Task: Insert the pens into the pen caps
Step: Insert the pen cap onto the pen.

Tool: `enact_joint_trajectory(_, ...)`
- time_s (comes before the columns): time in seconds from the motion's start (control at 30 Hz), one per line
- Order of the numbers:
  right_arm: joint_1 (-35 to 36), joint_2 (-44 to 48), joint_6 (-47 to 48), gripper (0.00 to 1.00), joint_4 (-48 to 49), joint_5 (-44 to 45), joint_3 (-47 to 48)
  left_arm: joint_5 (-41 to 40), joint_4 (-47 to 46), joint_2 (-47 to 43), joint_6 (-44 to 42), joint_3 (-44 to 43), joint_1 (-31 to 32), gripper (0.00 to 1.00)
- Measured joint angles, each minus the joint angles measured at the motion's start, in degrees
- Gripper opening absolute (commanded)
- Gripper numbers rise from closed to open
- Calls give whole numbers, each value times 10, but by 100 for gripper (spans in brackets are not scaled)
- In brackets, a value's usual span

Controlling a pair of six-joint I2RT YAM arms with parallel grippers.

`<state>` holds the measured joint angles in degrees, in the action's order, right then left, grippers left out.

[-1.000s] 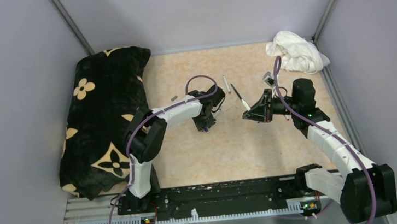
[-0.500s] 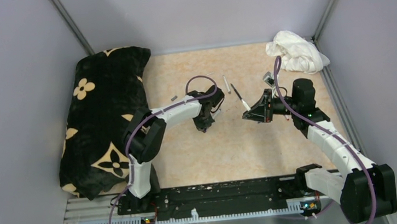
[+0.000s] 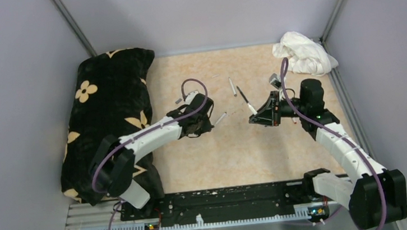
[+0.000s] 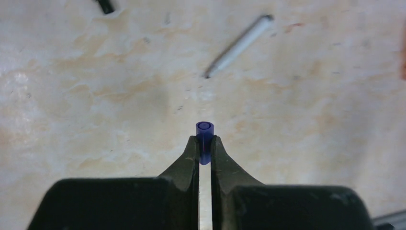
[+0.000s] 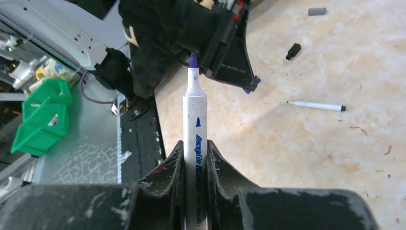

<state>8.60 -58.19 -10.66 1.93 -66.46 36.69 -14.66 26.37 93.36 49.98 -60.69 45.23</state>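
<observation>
My left gripper [image 4: 205,141] is shut on a small blue pen cap [image 4: 205,129], which sticks out past the fingertips with its open end up, above the table. From above, the left gripper [image 3: 205,125] hangs near the centre. My right gripper [image 5: 195,146] is shut on a white pen [image 5: 195,120] with a bare blue tip, and the pen aims at the left gripper and its blue cap [image 5: 252,84]. Seen from above, the right gripper [image 3: 253,119] stays apart from the left one. A loose white pen [image 3: 220,118] lies on the table between them.
A black cap [image 5: 293,50] and a grey cap [image 3: 178,101] lie behind the left arm. Two more pens [image 3: 232,85] [image 3: 243,96] lie further back. A black flowered cushion [image 3: 106,119] fills the left side. A white cloth [image 3: 303,53] sits in the back right corner.
My left gripper has shut on the blue cap and risen a little with it, uncovering the loose white pen. The right arm has not moved.
</observation>
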Motion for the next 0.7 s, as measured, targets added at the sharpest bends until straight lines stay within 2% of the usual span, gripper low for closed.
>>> enact_joint_trajectory(0.23, 37, 5, 102, 0, -66, 3, 47, 49, -204, -168, -34, 97, 0, 0)
enact_joint_trajectory(0.37, 71, 27, 120, 0, -66, 21, 54, 73, -365, -249, -42, 159, 0, 0)
enact_joint_trajectory(0.57, 103, 49, 25, 0, 14, 60, 54, 114, -598, -274, -42, 185, 0, 0)
enact_joint_trajectory(0.7, 118, 49, -52, 0, 64, 79, 54, 147, -701, -252, -25, 174, 0, 0)
